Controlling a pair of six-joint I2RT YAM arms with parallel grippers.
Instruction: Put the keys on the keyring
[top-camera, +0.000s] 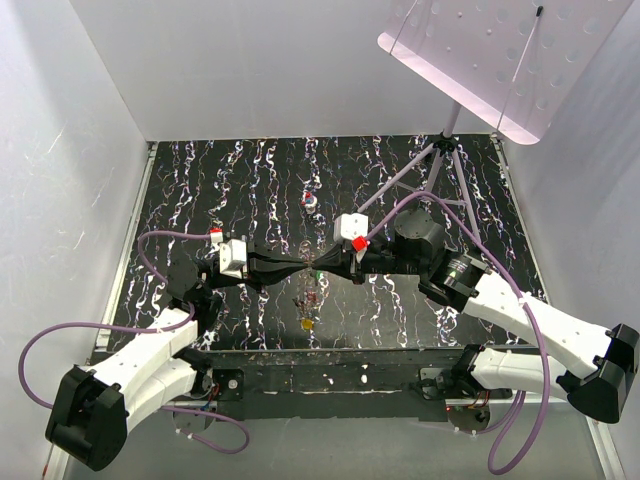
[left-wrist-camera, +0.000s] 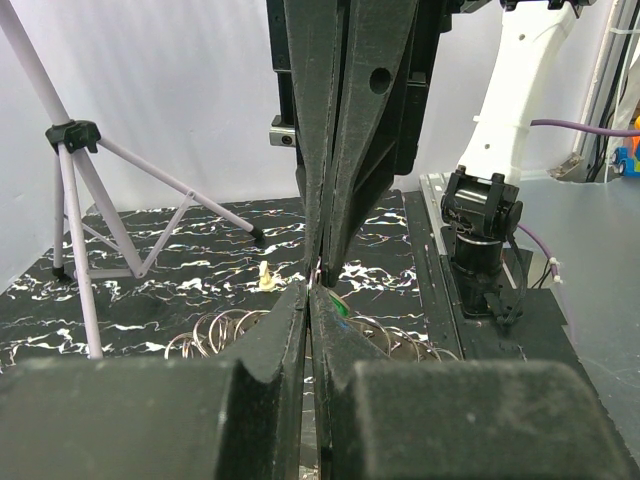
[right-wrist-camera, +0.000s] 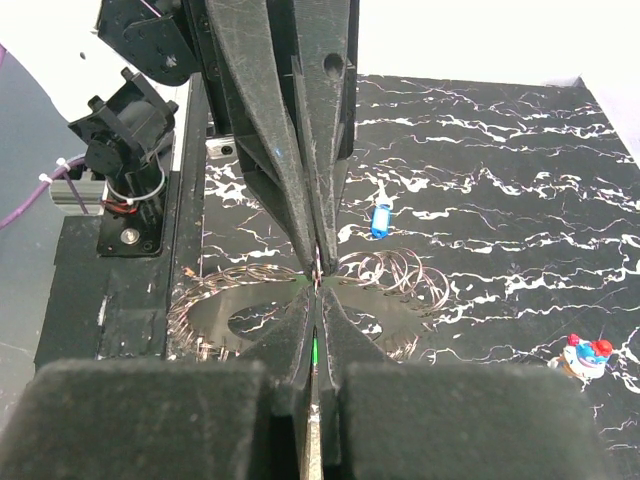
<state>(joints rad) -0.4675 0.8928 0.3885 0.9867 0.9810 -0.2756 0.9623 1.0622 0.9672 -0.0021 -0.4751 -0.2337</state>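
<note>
My two grippers meet tip to tip above the middle of the black marbled mat. The left gripper (top-camera: 300, 265) (left-wrist-camera: 309, 290) is shut, with a thin wire loop of the keyring pinched at its tips. The keyring (right-wrist-camera: 210, 315) (left-wrist-camera: 225, 330) is a flat grey ring with small wire loops round its rim, and it lies just under both sets of tips. The right gripper (top-camera: 323, 265) (right-wrist-camera: 316, 290) is shut at the thin wire, with the green key (right-wrist-camera: 314, 350) seen below and beyond its tips. A blue key (right-wrist-camera: 380, 220) lies beyond the ring. A yellow key (top-camera: 307, 323) lies nearer the arm bases.
A red-white-blue blob (top-camera: 310, 200) (right-wrist-camera: 585, 355) sits farther back on the mat, and a small beige lump (left-wrist-camera: 265, 277) lies near the ring. A tripod (top-camera: 440, 150) (left-wrist-camera: 75, 135) holding a pink perforated board (top-camera: 480, 50) stands at the back right. White walls enclose the mat.
</note>
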